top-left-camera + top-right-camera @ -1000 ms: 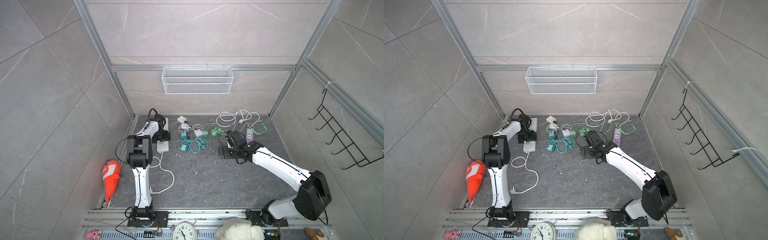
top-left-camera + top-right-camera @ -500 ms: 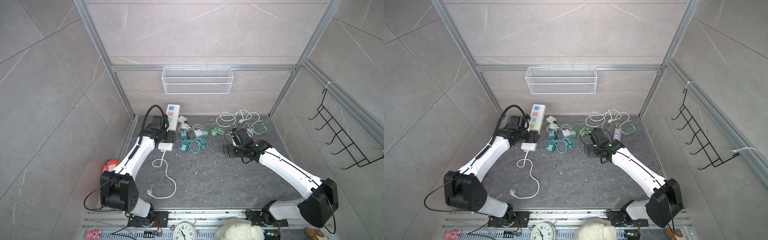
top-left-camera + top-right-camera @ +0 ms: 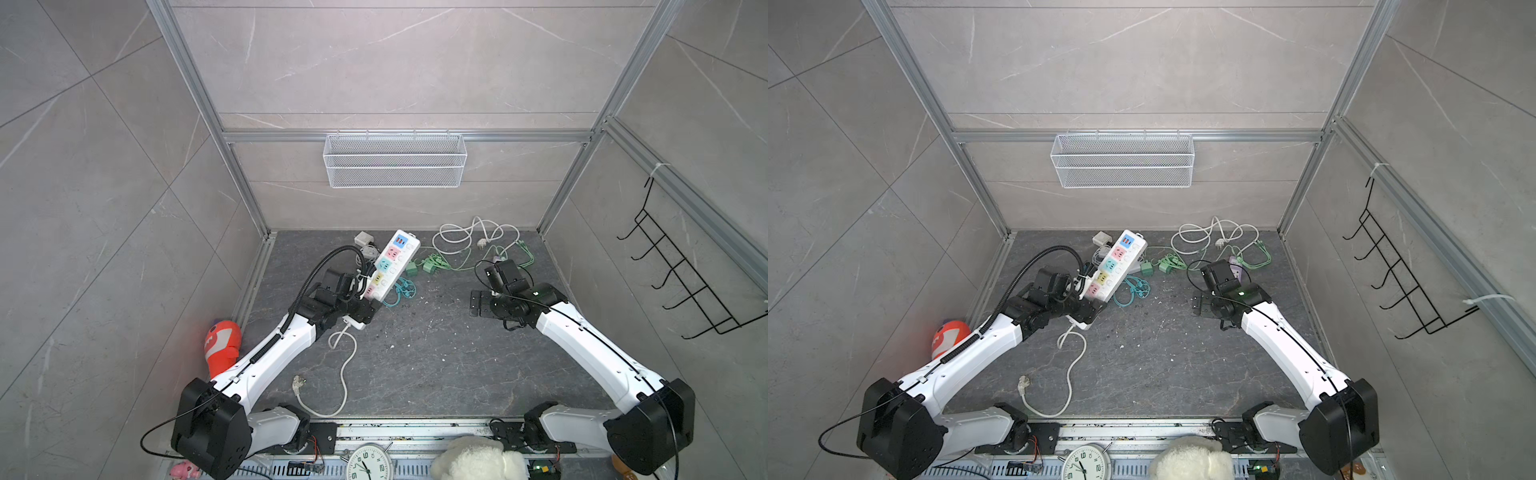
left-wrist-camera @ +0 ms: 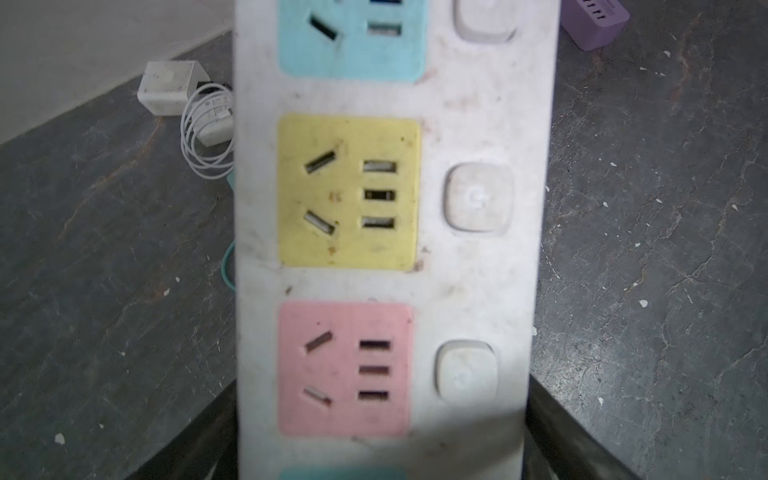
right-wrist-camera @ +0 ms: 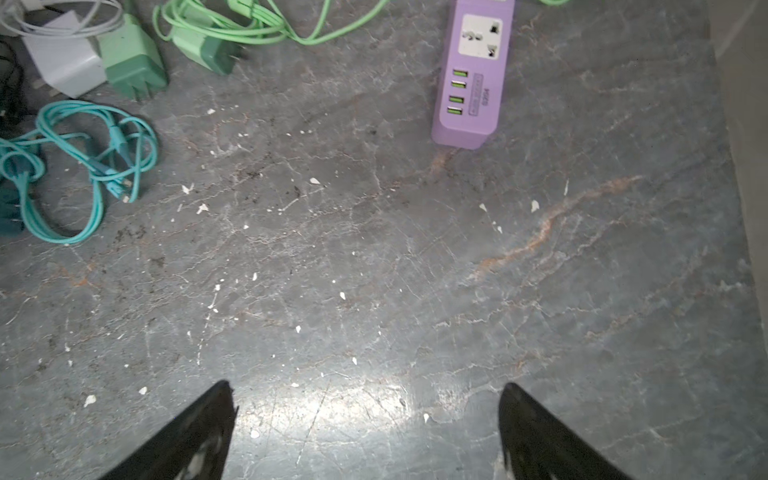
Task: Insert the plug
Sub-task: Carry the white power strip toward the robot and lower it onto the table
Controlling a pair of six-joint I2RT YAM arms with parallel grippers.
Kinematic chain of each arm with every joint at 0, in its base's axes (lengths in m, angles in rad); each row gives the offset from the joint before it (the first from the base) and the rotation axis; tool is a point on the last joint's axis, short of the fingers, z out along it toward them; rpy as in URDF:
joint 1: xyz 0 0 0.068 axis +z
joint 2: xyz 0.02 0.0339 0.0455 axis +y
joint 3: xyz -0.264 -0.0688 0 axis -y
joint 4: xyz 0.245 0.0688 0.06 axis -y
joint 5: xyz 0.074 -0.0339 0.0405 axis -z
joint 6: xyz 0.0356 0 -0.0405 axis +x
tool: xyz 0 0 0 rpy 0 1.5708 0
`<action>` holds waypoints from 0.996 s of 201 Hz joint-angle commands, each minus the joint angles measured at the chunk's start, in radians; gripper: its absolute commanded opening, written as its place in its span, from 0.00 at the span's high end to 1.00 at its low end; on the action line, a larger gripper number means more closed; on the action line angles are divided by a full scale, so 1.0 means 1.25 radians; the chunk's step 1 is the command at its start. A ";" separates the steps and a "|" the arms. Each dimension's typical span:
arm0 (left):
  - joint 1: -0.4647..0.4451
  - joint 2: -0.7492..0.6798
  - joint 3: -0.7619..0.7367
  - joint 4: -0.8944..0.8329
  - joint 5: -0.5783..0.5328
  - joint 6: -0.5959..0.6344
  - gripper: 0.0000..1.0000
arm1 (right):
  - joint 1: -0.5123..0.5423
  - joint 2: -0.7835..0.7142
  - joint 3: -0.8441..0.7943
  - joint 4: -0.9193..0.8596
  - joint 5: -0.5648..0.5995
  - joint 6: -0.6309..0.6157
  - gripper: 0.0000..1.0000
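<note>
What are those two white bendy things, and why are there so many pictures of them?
They are two robot arms. Two pictures look down from above on the whole booth; two come from small cameras on the arms' wrists. The left tool is clamped on a white power strip with coloured sockets, lifted off the grey floor. The right tool is open and holds nothing. On the floor lie green chargers with cords, a teal cable, a purple socket box and the strip's own plug. The sockets that show are empty.
</note>
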 commanded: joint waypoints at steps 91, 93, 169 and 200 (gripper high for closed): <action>-0.256 -0.057 -0.220 0.303 -0.041 0.242 0.51 | -0.025 0.001 -0.003 -0.040 -0.021 -0.017 0.01; -0.260 -0.054 -0.221 0.300 -0.042 0.246 0.51 | -0.025 0.001 -0.003 -0.038 -0.023 -0.017 0.01; -0.358 0.094 -0.213 0.208 -0.131 0.382 0.46 | -0.024 0.011 -0.030 -0.018 -0.048 -0.020 0.01; -0.358 0.166 -0.201 0.215 -0.128 0.400 0.45 | -0.025 0.023 -0.033 -0.007 -0.039 -0.027 0.01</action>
